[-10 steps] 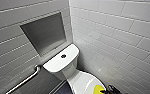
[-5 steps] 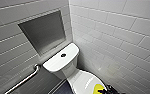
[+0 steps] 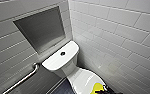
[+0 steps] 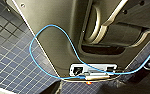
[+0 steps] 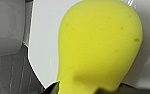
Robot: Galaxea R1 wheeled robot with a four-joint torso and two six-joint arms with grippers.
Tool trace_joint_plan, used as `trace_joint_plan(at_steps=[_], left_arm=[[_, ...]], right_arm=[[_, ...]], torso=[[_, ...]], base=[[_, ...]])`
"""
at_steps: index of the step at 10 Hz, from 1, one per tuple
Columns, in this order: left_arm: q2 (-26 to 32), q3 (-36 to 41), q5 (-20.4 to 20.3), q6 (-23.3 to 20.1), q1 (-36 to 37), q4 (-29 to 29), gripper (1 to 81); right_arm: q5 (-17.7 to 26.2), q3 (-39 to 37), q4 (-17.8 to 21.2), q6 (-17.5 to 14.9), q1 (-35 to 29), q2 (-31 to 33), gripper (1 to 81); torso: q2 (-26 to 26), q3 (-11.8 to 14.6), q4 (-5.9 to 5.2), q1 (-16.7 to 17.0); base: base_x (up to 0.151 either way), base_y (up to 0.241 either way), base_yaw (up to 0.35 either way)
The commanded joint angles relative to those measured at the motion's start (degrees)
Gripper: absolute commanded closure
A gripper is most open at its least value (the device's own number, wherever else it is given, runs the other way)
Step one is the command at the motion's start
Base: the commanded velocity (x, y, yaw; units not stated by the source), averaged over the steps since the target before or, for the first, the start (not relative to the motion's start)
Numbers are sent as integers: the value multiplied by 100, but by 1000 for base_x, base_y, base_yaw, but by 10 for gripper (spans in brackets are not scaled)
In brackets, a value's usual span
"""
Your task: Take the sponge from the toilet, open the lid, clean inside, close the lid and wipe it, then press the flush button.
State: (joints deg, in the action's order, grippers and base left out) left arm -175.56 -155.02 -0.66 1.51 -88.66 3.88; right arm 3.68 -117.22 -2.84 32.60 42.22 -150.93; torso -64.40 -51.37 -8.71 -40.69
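The jaws of the right gripper [image 5: 91, 90] are clamped on one end of the sponge [image 5: 98, 45], which is squeezed to a waist and held over the front of the lid [image 3: 81, 80] of the toilet [image 3: 66, 68]; contact with the lid cannot be made out. The pick-up is judged done; as the lid is down, opening, cleaning inside, wiping and pressing the flush button [image 3: 62, 53] are judged left.

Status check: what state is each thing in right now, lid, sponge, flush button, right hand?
lid: down, closed.
sponge: pinched at one end by the right hand, over the lid.
flush button: untouched, nothing on it.
right hand: shut on the sponge.
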Motion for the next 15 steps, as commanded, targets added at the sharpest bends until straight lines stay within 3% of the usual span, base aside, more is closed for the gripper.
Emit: trace_joint_plan(at_steps=[1,5,9,12,15], left_arm=[[3,6,505,-20,-200,-27,10],[3,6,505,-19,-201,-27,10],[20,-3,505,-11,-235,-27,10],[3,-3,496,-11,-235,-27,10],[20,-11,505,-11,-235,-27,10]], right_arm=[[230,96,91,36,-542,61,10],[81,-685,117,739,-252,-299,10],[-113,-1355,65,792,-200,-695,10],[-393,-778,-39,722,-261,-433,10],[-1174,77,-770,730,-94,-45,10]], torso=[[0,0,0,0],[0,0,0,0],[0,0,0,0],[-2,0,2,0],[0,0,2,0]], base=[[0,0,0],[0,0,0],[0,0,0],[0,0,0],[0,0,0]])
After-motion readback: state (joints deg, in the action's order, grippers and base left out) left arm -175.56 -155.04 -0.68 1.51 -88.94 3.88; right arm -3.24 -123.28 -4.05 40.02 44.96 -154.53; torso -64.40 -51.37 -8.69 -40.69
